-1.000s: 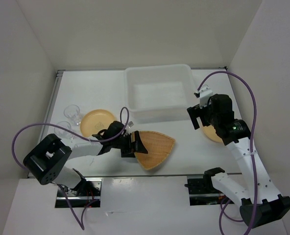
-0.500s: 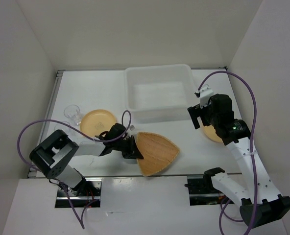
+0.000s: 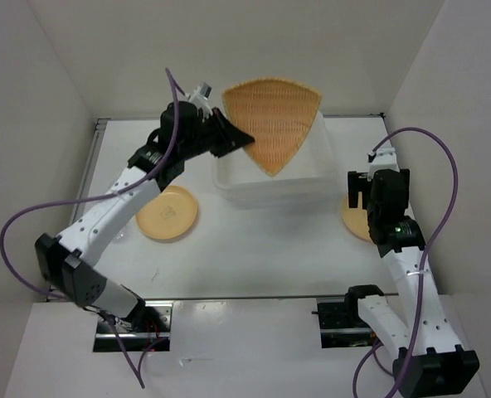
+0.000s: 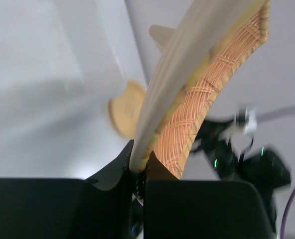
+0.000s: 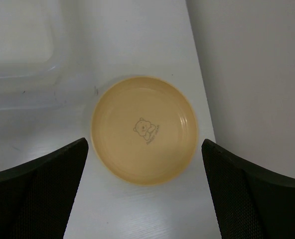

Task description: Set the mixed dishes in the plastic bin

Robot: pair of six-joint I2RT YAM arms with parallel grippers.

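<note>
Left jaws, nearly closed, pinch the woven plate (image 3: 272,124) by its edge, tilted over the bin (image 3: 279,192) (the carrying step); next, lower and release inside. Right jaws gape empty above a yellow plate (image 5: 143,129).

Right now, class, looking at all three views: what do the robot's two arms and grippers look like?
The left arm and right arm have white links and black joint housings, each trailed by a looping purple cable. The left gripper and right gripper are black; the right one's fingers show a fine mesh texture. A small green light glows on the right arm.
</note>
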